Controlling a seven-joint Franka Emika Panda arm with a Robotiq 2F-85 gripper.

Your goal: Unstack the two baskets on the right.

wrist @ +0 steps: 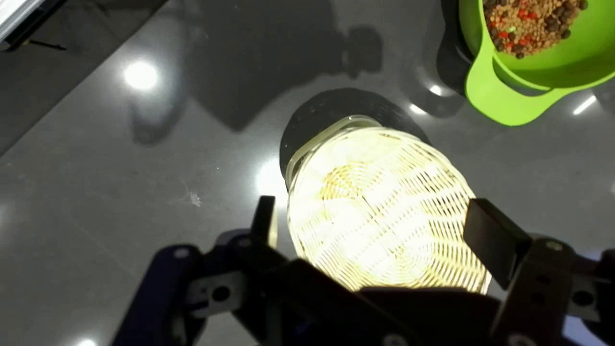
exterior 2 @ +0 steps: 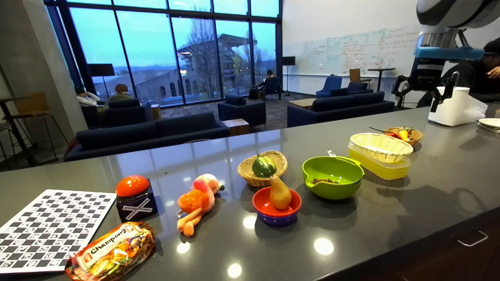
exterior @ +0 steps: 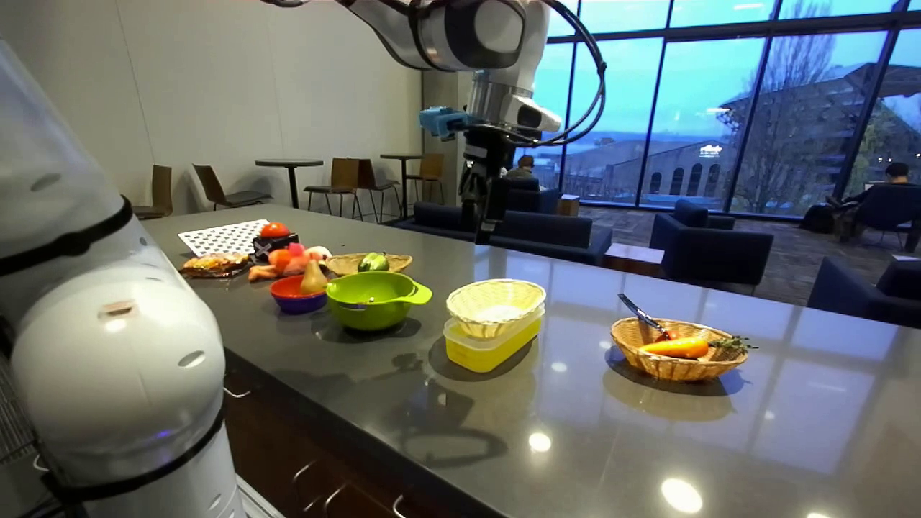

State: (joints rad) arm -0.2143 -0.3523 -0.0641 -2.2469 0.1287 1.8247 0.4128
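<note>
Cream wicker basket (exterior: 496, 308), one, wide-mouthed: seated on top of a yellow tub (exterior: 496, 354) with a translucent rim, the two stacked on the grey counter (exterior: 813, 432). In my wrist view one end of the tub shows past the basket's edge.

Gripper (wrist: 375, 223), one: I have its fingers spread wide apart, raised above the counter in both exterior views; in my wrist view they stand to either side of the cream basket, which lies below them.

Brown wicker basket (exterior: 680, 370), one, shallow: on the counter, apart from the stack in an exterior view. Contents: an orange carrot (exterior: 680, 348) with a leafy top, a red piece (exterior: 668, 335) mostly hidden, and a slim dark handle (exterior: 639, 311) leaning up over the rim.

Lime-green bowl (exterior 2: 332, 193), one, with a tab handle: near the stack, holding small brown, dark and red bits.

Red bowl (exterior 2: 262, 202), one, purple at the base: a pear (exterior 2: 280, 194) sits upright in it.

Second brown basket (exterior 2: 250, 178), one: just behind the red bowl in an exterior view, with a striped green squash (exterior 2: 264, 166) in it.

Plush toy (exterior 2: 198, 201), one, pink and orange: lying on the counter.

Dark box (exterior 2: 136, 207), one, marked with a pale X: topped by a red dome (exterior 2: 133, 186).

Patterned board (exterior 2: 58, 222), black and white: flat beside the box.

Food packet (exterior 2: 113, 251) lettered "Champong": at the board's corner.
</note>
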